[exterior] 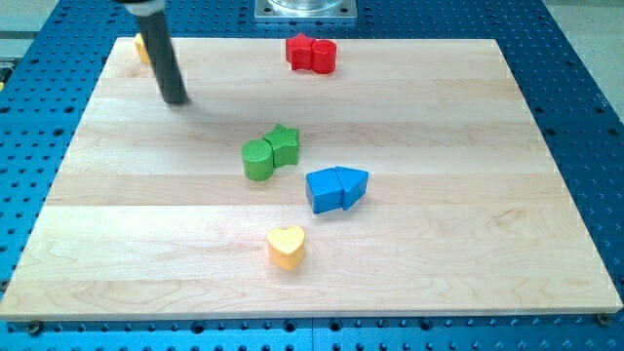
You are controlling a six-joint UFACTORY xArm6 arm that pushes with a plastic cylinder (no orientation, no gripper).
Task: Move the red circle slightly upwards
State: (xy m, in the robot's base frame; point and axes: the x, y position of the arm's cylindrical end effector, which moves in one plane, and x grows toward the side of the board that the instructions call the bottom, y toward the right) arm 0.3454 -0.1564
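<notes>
The red circle (pixel 324 57) lies near the view's top edge of the wooden board (pixel 468 253), touching a red star (pixel 300 51) on its left. My tip (pixel 176 99) rests on the board at the view's upper left, well to the left of and a little below the red blocks. A yellow block (pixel 142 47) shows partly behind the rod at the top left corner; its shape cannot be made out.
A green circle (pixel 258 160) and a green star (pixel 284 144) touch each other at the board's middle. A blue cube (pixel 323 190) and a blue triangle (pixel 352 185) sit together just right of them. A yellow heart (pixel 287 247) lies below.
</notes>
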